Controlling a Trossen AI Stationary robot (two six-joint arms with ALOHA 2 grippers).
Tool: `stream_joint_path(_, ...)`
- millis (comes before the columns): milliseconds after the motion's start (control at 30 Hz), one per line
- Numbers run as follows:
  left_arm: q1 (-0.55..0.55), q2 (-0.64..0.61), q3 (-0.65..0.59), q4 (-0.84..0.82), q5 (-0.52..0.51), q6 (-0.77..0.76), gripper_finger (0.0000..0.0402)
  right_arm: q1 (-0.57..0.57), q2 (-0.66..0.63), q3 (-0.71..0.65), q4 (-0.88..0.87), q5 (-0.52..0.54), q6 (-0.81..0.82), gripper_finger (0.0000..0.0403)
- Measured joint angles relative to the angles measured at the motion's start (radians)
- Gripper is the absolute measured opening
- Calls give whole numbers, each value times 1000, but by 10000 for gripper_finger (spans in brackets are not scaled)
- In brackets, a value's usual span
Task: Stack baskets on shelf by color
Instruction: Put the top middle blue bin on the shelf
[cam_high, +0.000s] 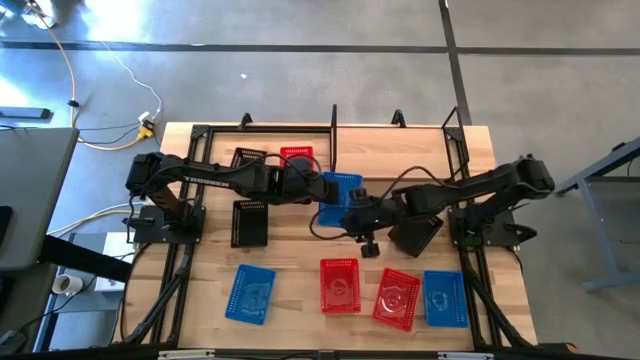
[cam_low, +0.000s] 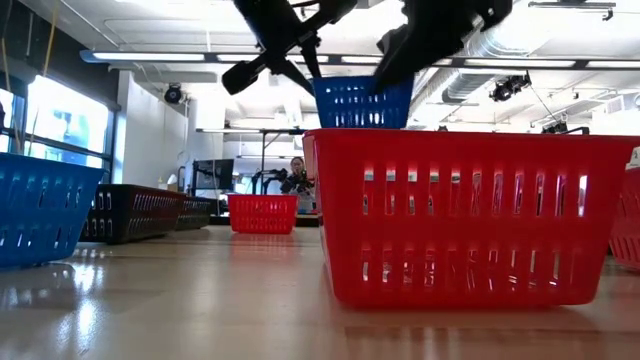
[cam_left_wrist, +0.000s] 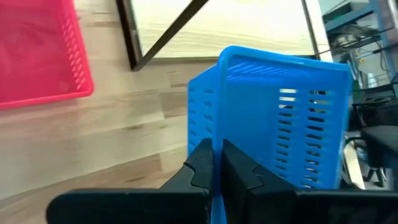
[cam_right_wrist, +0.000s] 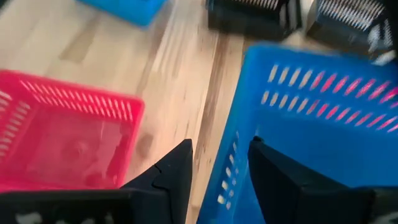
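A blue basket (cam_high: 341, 193) hangs upright above the middle of the table, in front of the shelf (cam_high: 335, 125). My left gripper (cam_high: 314, 190) is shut on its left wall. My right gripper (cam_right_wrist: 221, 148) is open at the basket's near right part. One of its fingers stands inside the blue wall (cam_right_wrist: 231, 163) and the other outside. In the low view the blue basket (cam_low: 362, 102) floats clear of the table. A red basket (cam_high: 297, 157) and a black basket (cam_high: 248, 158) sit on the table, left of the shelf's wood base. My left gripper pinches the blue basket's wall just below its rim (cam_left_wrist: 217, 140), one finger inside and one outside. The fingers come slanting down from the table's left. The basket is lifted clear and stays upright with its opening up. My right gripper straddles a wall; whether it touches it I cannot tell.
Along the near edge stand a blue basket (cam_high: 250, 293), two red ones (cam_high: 340, 285) (cam_high: 396, 297) and another blue one (cam_high: 444, 298). One black basket (cam_high: 250, 222) lies at mid left, and a second (cam_high: 415, 232) lies under my right arm.
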Motion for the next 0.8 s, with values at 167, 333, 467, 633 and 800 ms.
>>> stream_joint_path(167,1,0,0,-13,1,12,1,1,16,1,0,3,6,137)
stream_joint_path(333,0,0,0,-9,0,32,2,2,18,1,-6,-1,49,73)
stream_joint_path(467,1,0,0,-14,-2,32,17,1,17,1,-16,10,79,10)
stream_joint_path(633,2,0,0,-4,7,32,45,2,17,1,-29,19,86,7)
stream_joint_path(800,3,0,0,1,7,32,72,2,17,1,-49,17,117,3)
